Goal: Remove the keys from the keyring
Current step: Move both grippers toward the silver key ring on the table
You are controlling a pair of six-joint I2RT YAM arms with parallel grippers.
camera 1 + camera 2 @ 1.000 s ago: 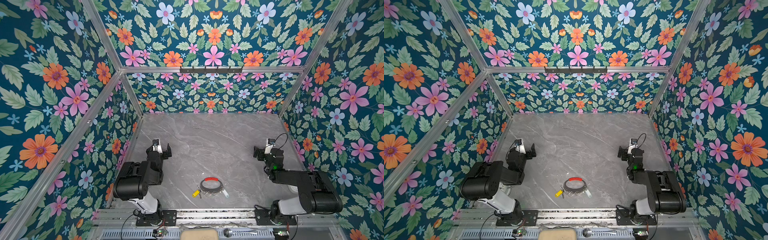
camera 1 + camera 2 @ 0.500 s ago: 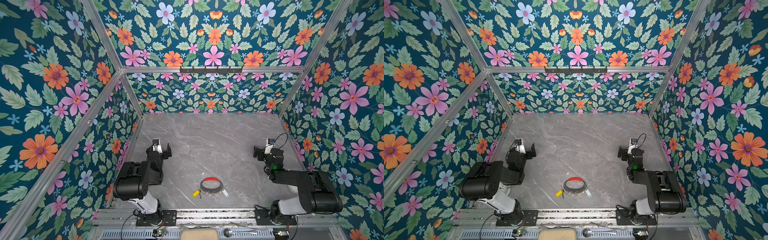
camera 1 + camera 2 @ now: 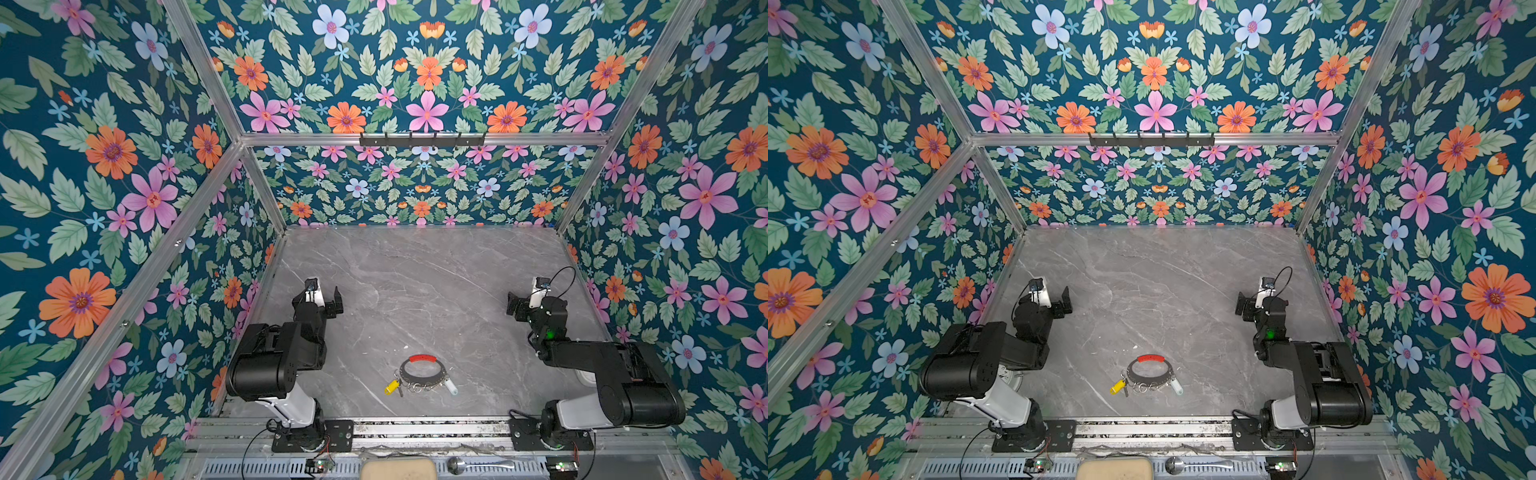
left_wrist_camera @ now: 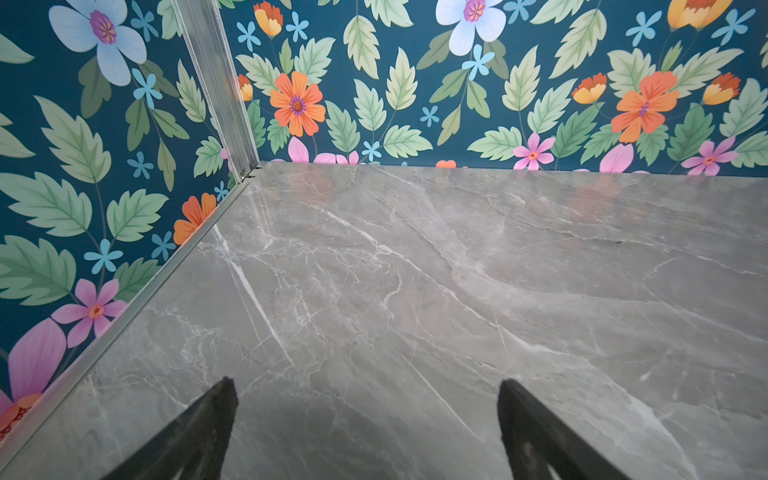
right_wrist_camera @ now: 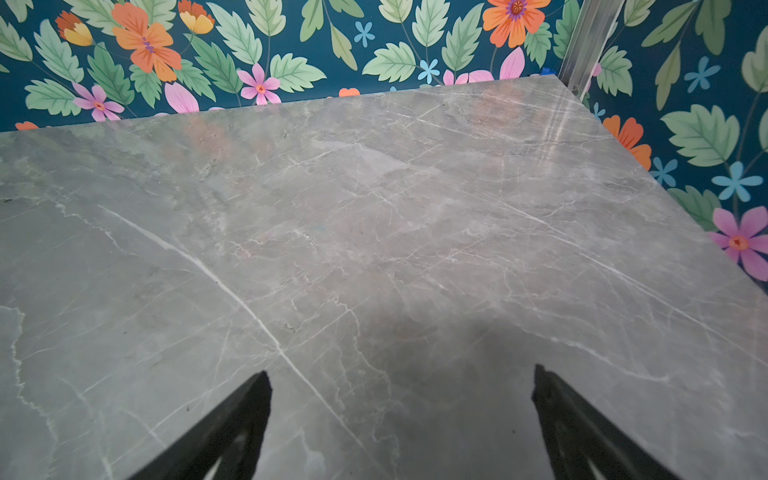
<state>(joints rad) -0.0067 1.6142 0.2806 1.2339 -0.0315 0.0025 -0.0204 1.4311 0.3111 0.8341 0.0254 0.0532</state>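
Front-centre on the bench point(image 3: 415, 282), between the two arm bases: keyring point(image 3: 422, 358) lies flat, red section toward the back wall; keys point(image 3: 400, 389) sit at its near rim, yellow tag point(image 3: 390, 386) to the left, pale tag point(image 3: 450, 386) to the right. Both the left gripper point(image 4: 368, 388) and right gripper point(image 5: 401, 382) have jaws wide apart, nothing held, over bare bench, well apart from the keyring

I have both arms folded low by the near edge, left arm point(image 3: 274, 361) at left, right arm point(image 3: 615, 370) at right. My left gripper point(image 4: 368, 388) and right gripper point(image 5: 402, 376) face far, jaws spread wide, empty.
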